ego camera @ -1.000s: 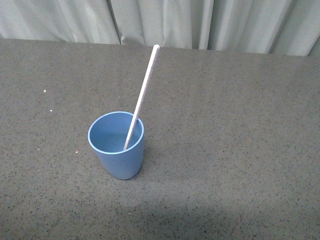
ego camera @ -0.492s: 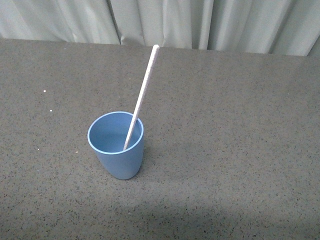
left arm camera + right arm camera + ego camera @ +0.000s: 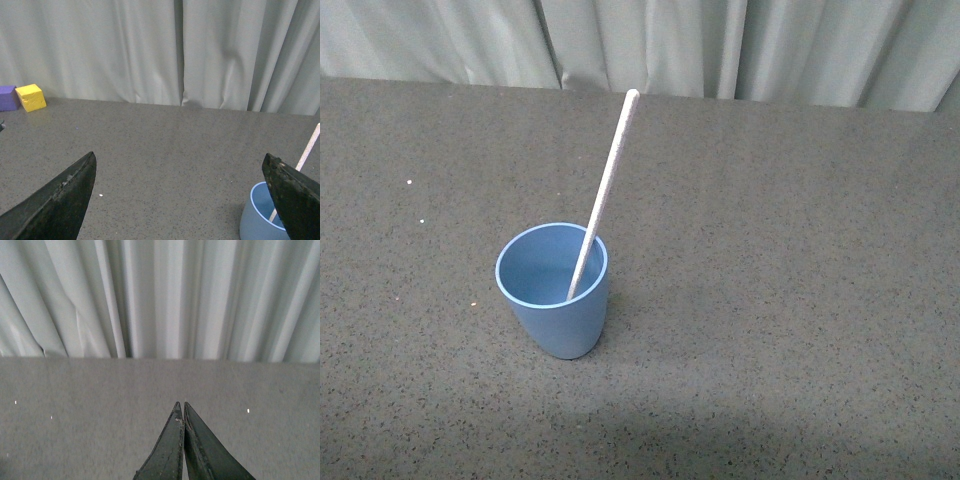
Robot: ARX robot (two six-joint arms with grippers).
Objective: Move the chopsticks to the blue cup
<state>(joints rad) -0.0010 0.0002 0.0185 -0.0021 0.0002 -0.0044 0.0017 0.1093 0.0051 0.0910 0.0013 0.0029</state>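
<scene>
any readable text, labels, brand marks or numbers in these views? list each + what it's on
None readable in any view.
blue cup: plain, no print or logo.
chopsticks: only fine speckle, no characters.
yellow block and purple block: blank faces.
table and curtain: no signs.

A: Where's the cup [image 3: 552, 291]?
B: Upright on the table [image 3: 800, 300], left of centre, toward the near side.
A: The stick [image 3: 603, 196]?
B: In the cup. Lower end down inside, upper end leaning away over the far rim, tilted slightly right.
A: Behind the table?
B: Curtain [image 3: 650, 45] along the far edge.
A: Anything else?
B: Left wrist view: two blocks [image 3: 22, 97] touching, side by side, by the curtain, well apart from the cup [image 3: 260, 212]. Neither arm near the cup in the front view.
</scene>
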